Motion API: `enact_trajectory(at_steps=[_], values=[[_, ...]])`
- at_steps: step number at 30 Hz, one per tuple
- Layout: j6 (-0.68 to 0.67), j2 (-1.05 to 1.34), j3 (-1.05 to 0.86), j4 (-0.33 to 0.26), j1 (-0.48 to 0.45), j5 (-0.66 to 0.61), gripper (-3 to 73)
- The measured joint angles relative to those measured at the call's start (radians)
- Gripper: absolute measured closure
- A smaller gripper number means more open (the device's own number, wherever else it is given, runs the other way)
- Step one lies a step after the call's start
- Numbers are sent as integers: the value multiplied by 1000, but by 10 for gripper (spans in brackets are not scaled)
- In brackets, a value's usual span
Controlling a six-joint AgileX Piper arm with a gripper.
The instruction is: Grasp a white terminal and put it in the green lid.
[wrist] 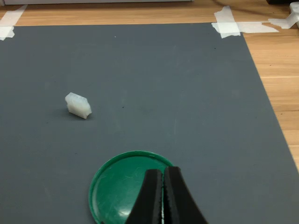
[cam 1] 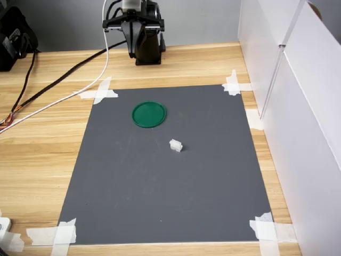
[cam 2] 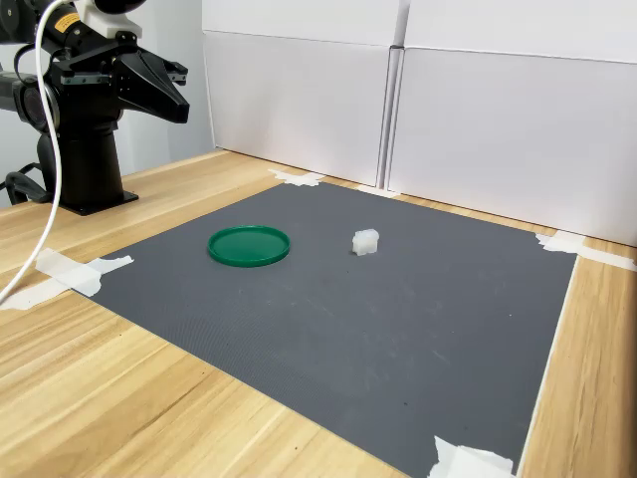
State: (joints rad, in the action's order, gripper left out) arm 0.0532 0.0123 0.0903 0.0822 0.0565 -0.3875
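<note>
From where I stand beside the bench, reading the second exterior view from its left to its right, the arm comes first: it sits folded on its black base at the far corner of the wooden table (cam 2: 149, 398), its gripper (cam 2: 177, 105) raised well above the surface and pointing out toward the grey mat (cam 2: 378, 339). Next along is the green lid (cam 2: 249, 245), lying flat near the mat's edge closest to the arm, with nothing in it. Further toward the second exterior view's right, near the lid but clearly apart from it, sits the white terminal (cam 2: 365, 241), alone on the bare mat.

The coming move turns on that order. The terminal lies beyond the lid as seen from the gripper, so I judge the arm must reach out past the lid to get it. The wrist view confirms this: the gripper (wrist: 163, 196) is still short of the lid, and the terminal (wrist: 78, 105) lies farther out and off to one side. Its long axis runs slantwise across that picture, so I expect the wrist will need some turning to span the short side.

The black fingers (wrist: 148, 200) are pressed together with only a sliver of light between them, holding nothing. They would have to spread before coming down.
</note>
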Motion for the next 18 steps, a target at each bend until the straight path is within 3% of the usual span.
enact_trajectory(at_steps=[7,18], values=[[0,-70,111,-89,0,-74,716],[0,-404,328,-99,0,-92,716]])
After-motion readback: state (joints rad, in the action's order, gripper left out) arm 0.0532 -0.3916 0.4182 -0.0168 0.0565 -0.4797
